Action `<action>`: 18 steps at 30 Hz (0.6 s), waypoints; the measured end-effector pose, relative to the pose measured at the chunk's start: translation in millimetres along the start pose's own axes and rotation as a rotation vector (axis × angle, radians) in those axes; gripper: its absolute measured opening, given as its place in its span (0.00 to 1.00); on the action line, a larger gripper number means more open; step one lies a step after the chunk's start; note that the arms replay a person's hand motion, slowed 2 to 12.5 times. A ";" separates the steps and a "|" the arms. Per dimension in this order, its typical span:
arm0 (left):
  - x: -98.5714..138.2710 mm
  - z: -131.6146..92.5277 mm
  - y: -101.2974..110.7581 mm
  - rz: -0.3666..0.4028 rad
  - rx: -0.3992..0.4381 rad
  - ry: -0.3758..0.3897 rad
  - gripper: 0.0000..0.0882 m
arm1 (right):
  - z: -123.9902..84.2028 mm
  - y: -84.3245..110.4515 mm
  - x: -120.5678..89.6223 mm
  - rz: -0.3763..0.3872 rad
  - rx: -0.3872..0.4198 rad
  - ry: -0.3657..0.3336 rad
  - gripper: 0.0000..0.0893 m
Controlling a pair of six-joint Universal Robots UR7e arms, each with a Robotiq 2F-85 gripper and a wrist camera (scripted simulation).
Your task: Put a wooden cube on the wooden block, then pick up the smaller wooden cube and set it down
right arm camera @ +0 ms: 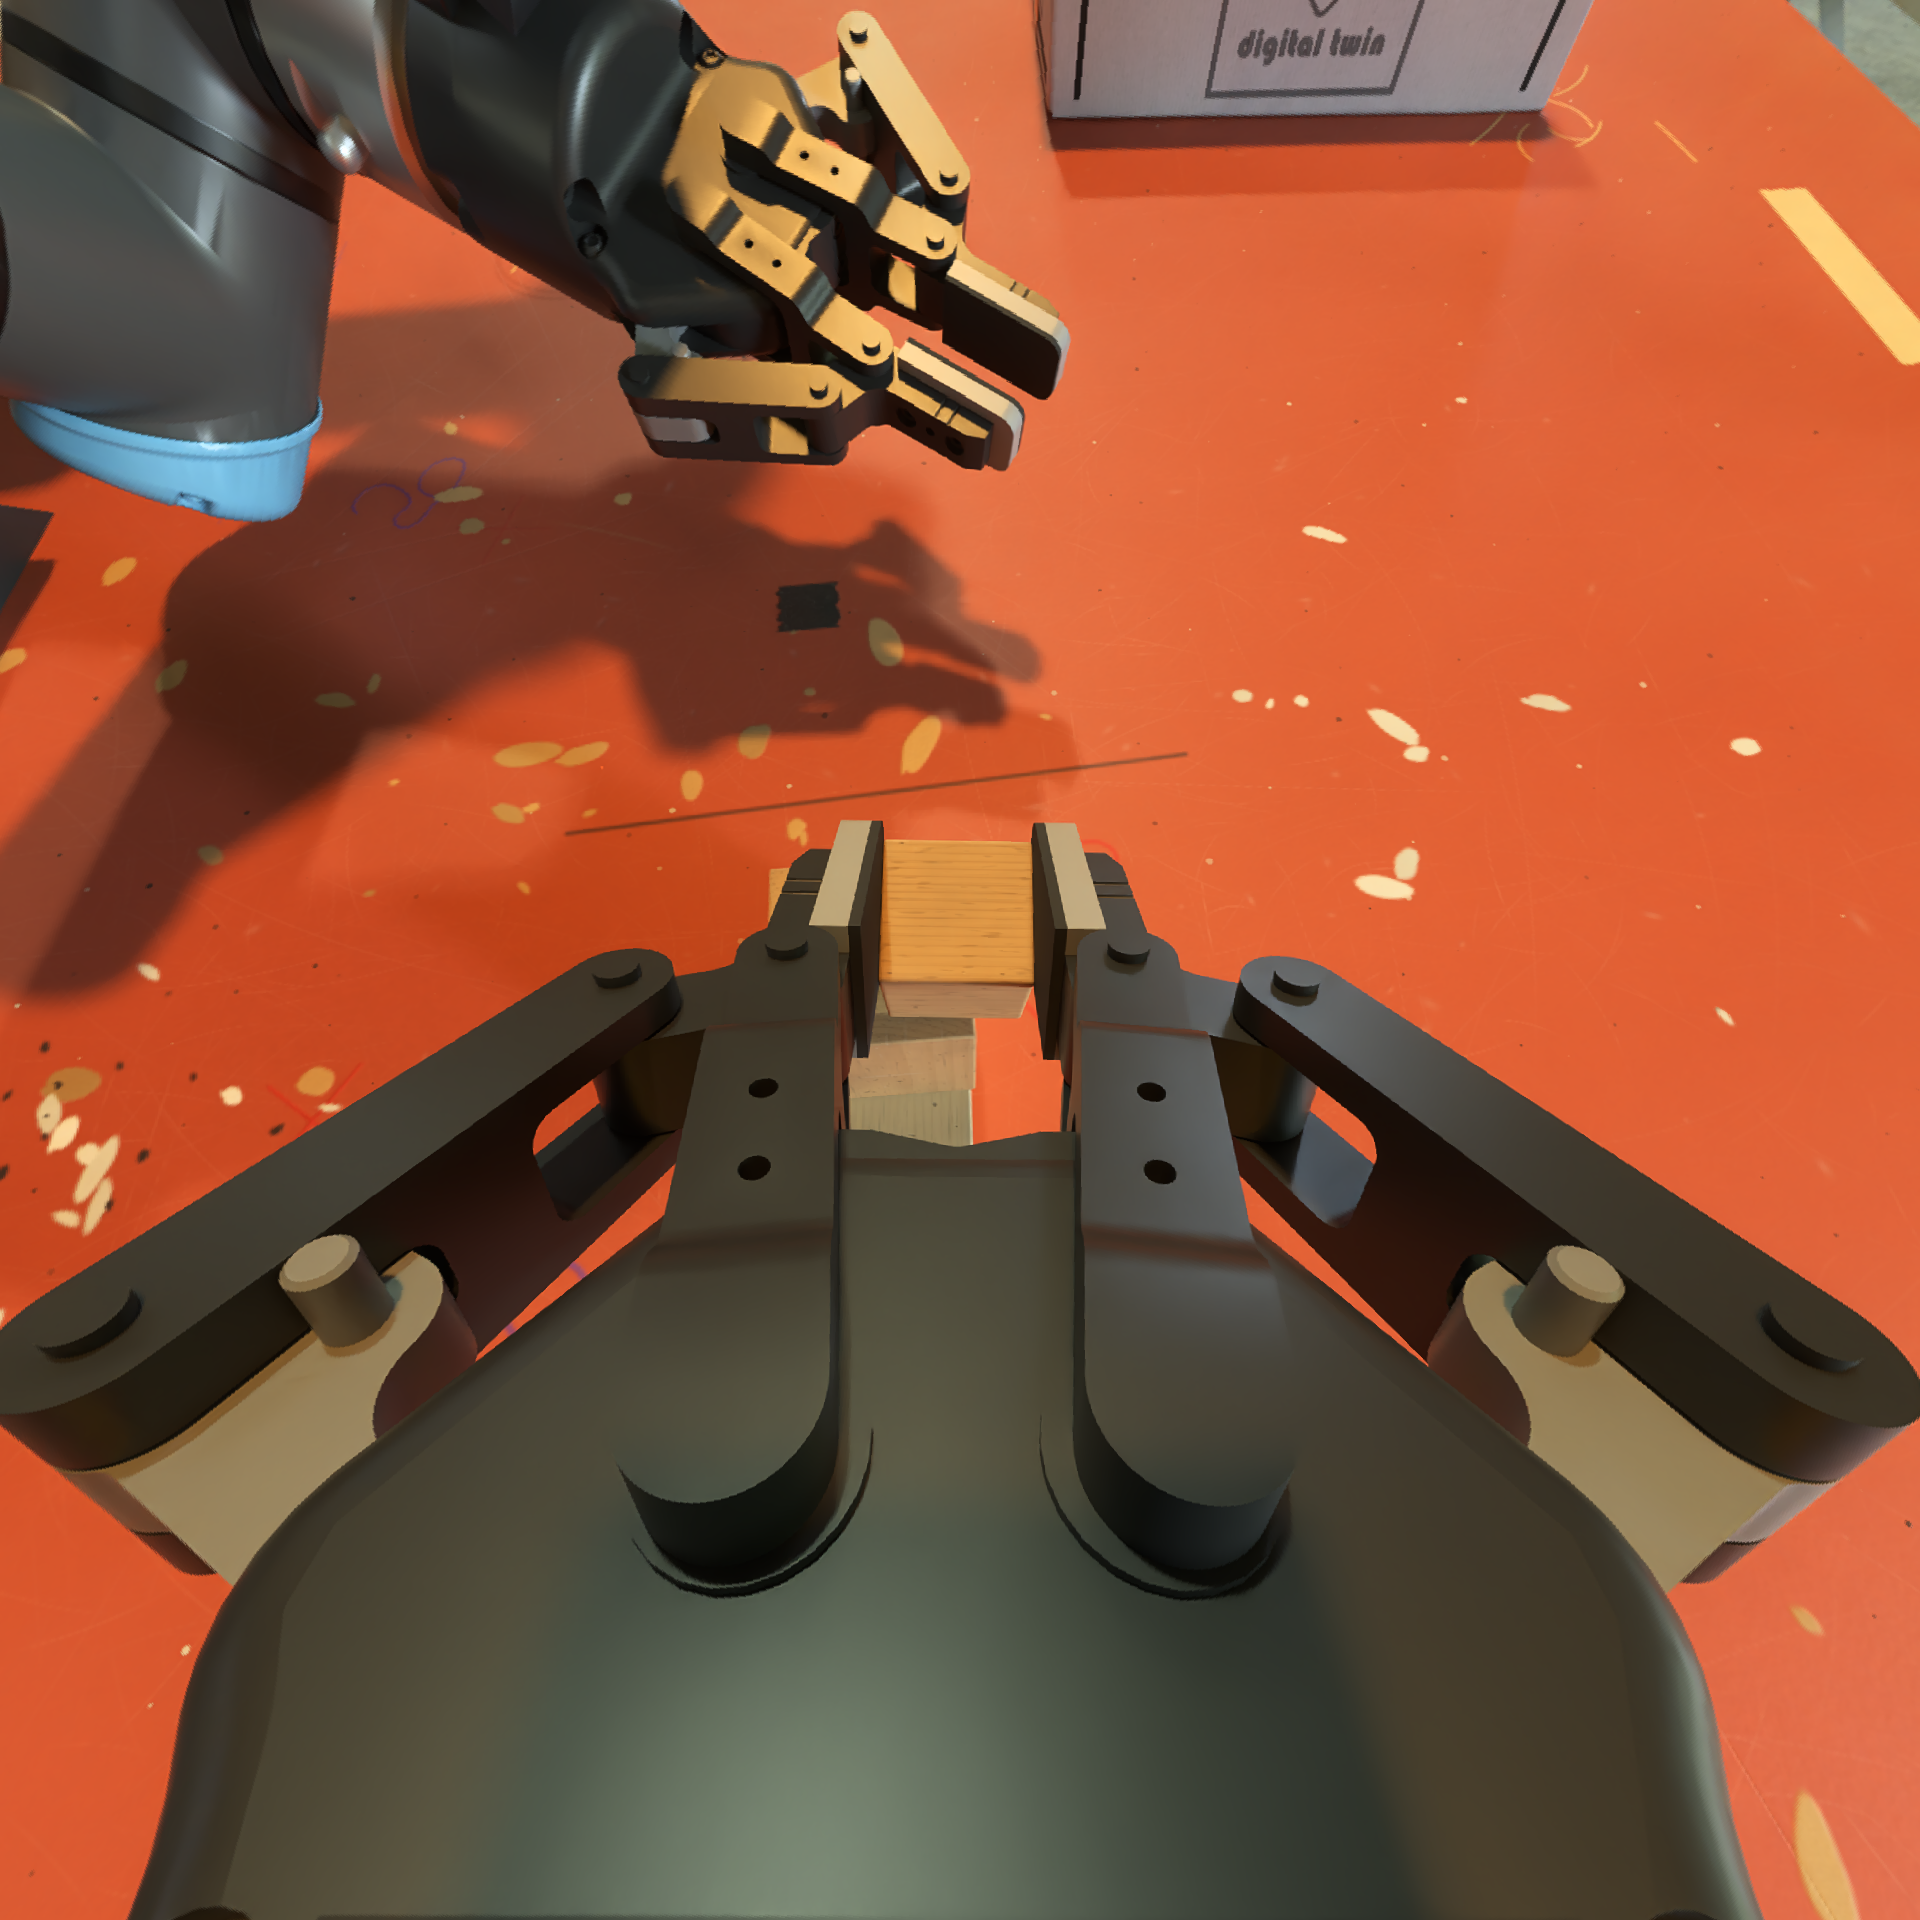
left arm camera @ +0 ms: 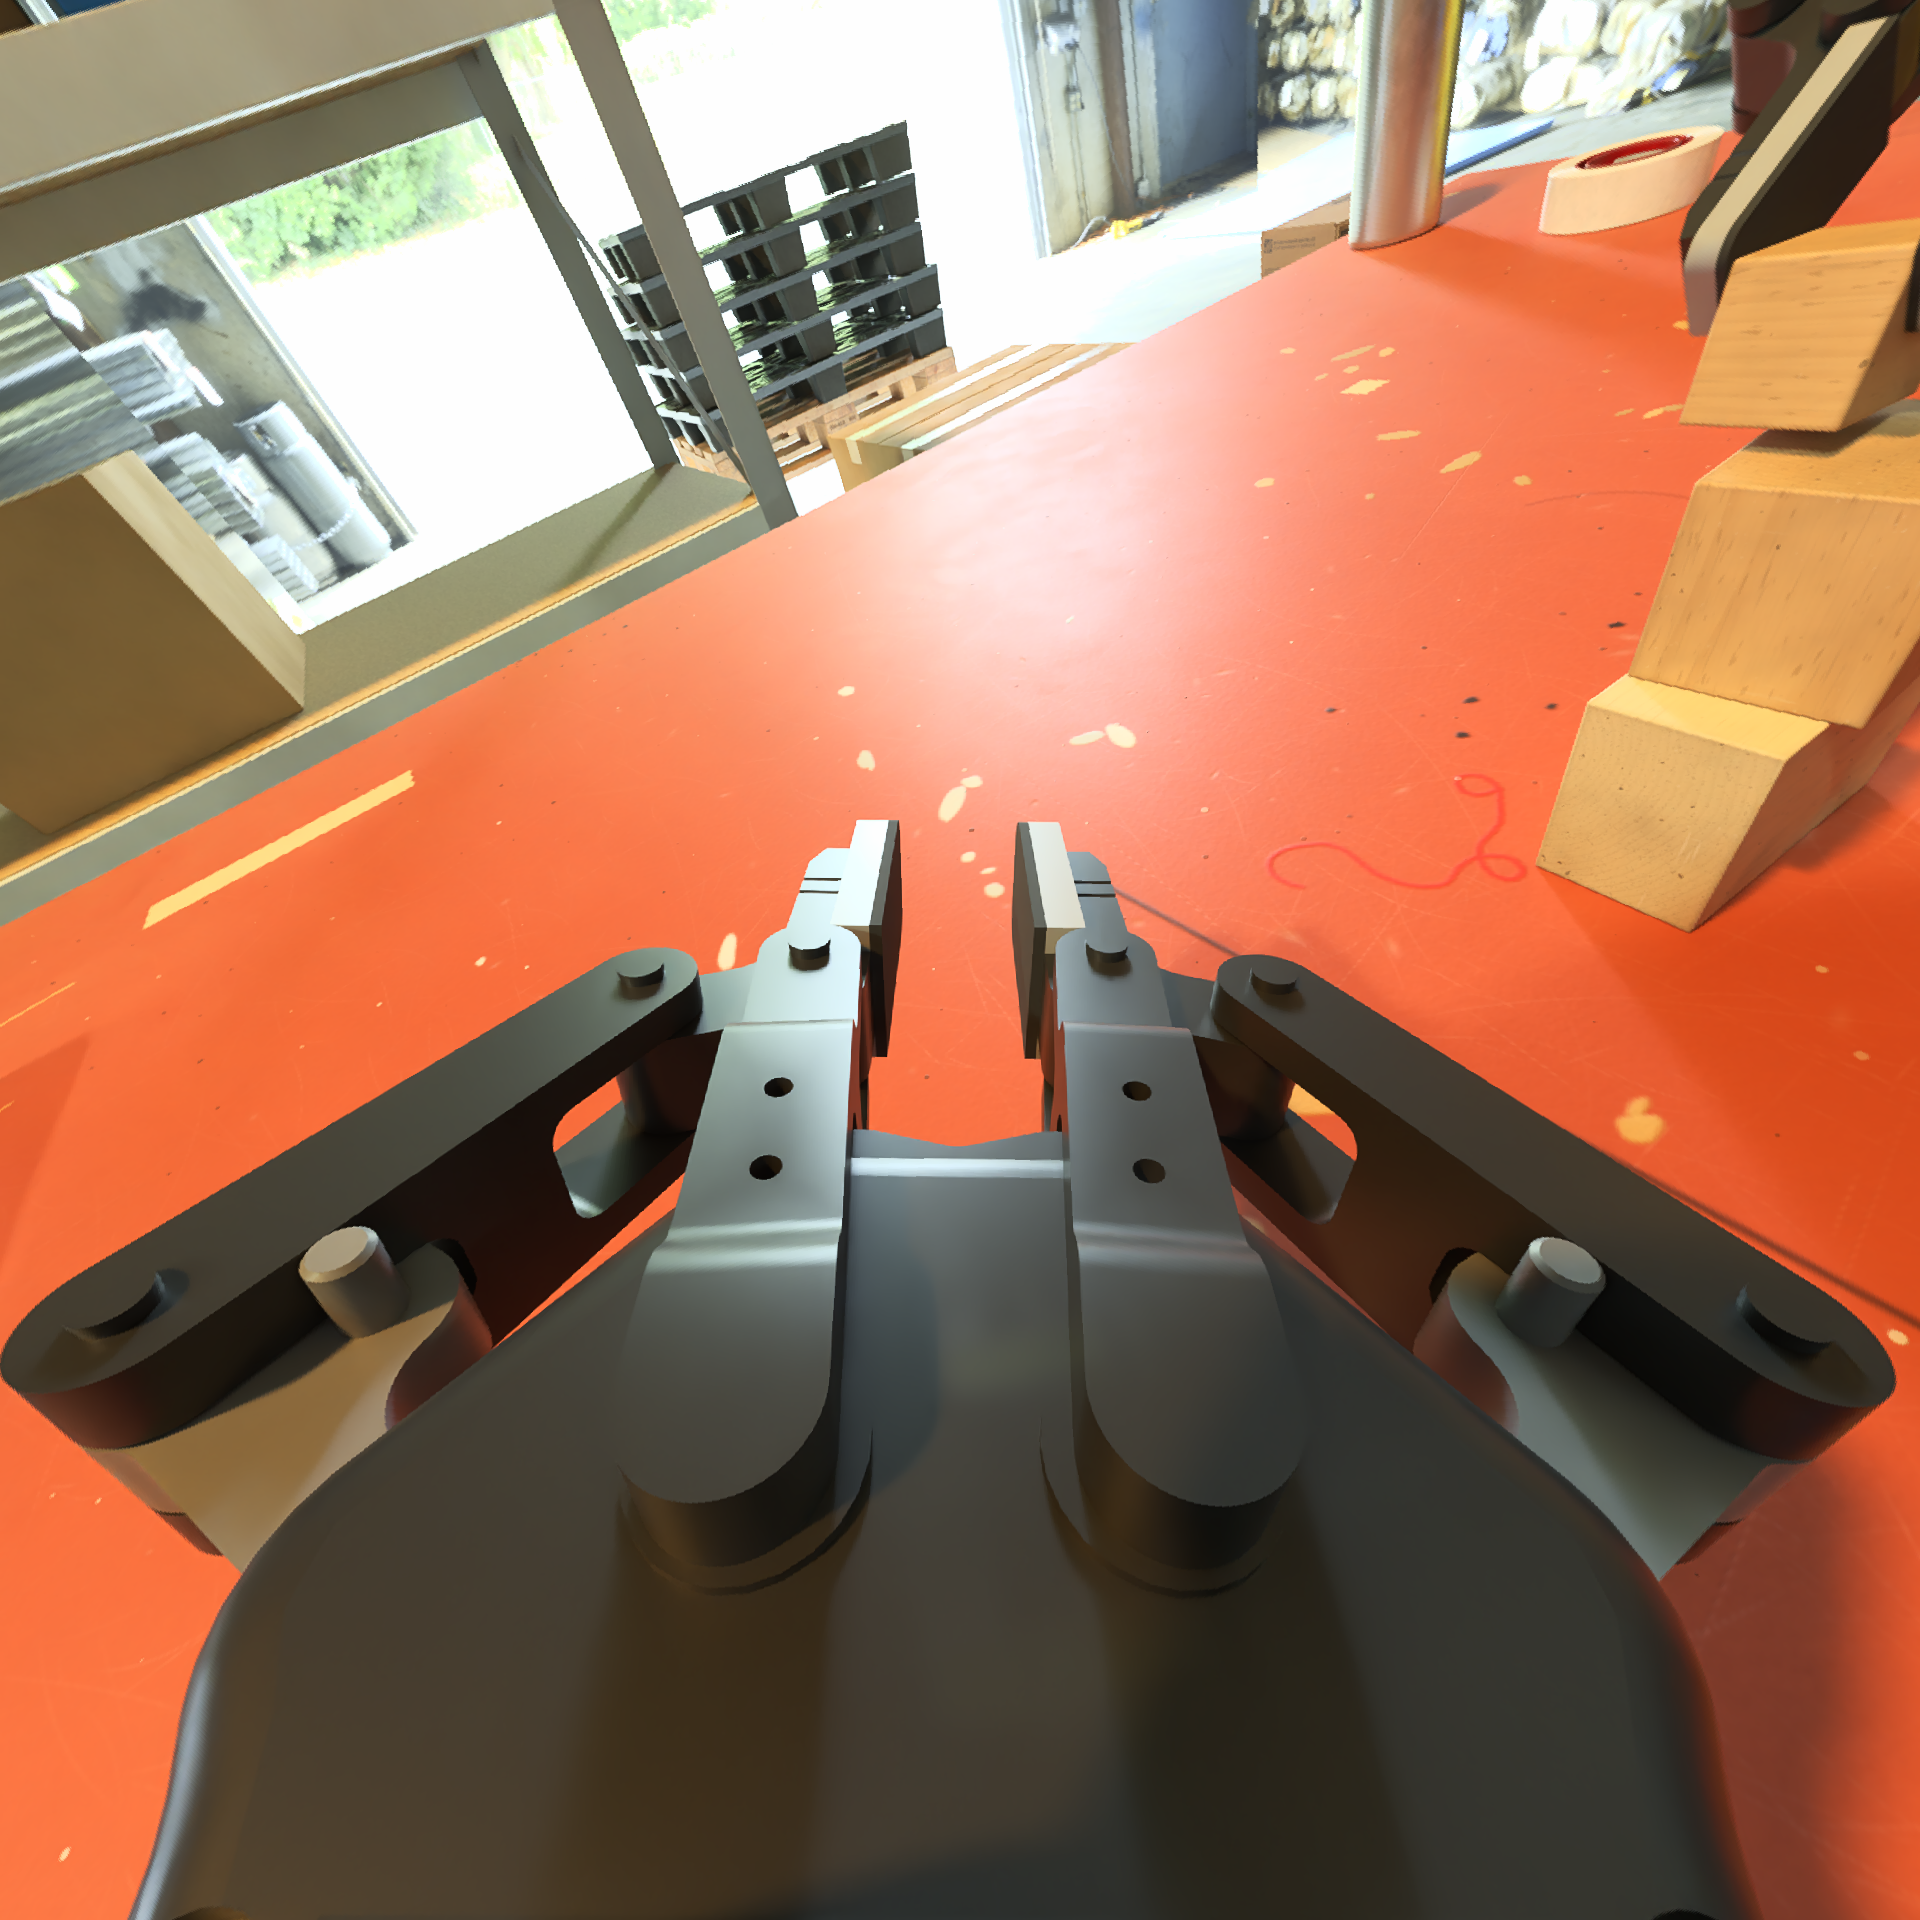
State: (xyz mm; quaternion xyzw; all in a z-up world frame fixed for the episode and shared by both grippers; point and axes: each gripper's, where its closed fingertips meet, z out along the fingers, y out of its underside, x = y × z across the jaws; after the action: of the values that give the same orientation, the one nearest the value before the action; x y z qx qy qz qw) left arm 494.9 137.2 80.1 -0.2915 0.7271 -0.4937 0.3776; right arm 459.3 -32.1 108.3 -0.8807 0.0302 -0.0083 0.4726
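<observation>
Two robot arms work over a big orange table (left arm camera: 1039, 623) with pale paint spots. At the far right in the left wrist view, a long pale wooden block (left arm camera: 1683, 800) lies on the table, and a bigger wooden cube (left arm camera: 1787, 592) sits on it. So the first job looks done.

Just above that cube, the right gripper (right arm camera: 957, 914) has its fingers clenched on the small wooden cube (right arm camera: 957, 909). I think it is lifting the cube or setting it down; I cannot tell which. Putting it down is left.

The left gripper (left arm camera: 957, 894) hangs over bare table, well apart from the stack, fingers a little apart and holding nothing.

Far off are a grey box (right arm camera: 1309, 62) and a pale roll of tape (left arm camera: 1626, 177).

The stack is cut off at the picture edge, and the right gripper hides most of it in its own view.
</observation>
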 end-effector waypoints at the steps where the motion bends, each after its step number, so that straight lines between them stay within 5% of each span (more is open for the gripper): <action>1: 0.1 0.0 0.0 0.001 0.000 0.000 0.22 | -0.1 -0.8 -1.7 -0.004 -0.003 0.002 0.28; 18: -1.4 -1.2 -1.3 -0.016 0.012 0.002 0.22 | 4.5 -2.8 -13.6 -0.039 -0.057 -0.001 0.28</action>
State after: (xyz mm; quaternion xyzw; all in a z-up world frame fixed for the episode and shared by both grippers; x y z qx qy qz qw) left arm 494.7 138.5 81.9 -0.2943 0.7221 -0.5015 0.3748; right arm 446.0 -26.0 108.4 -0.8942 0.0129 -0.0162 0.4471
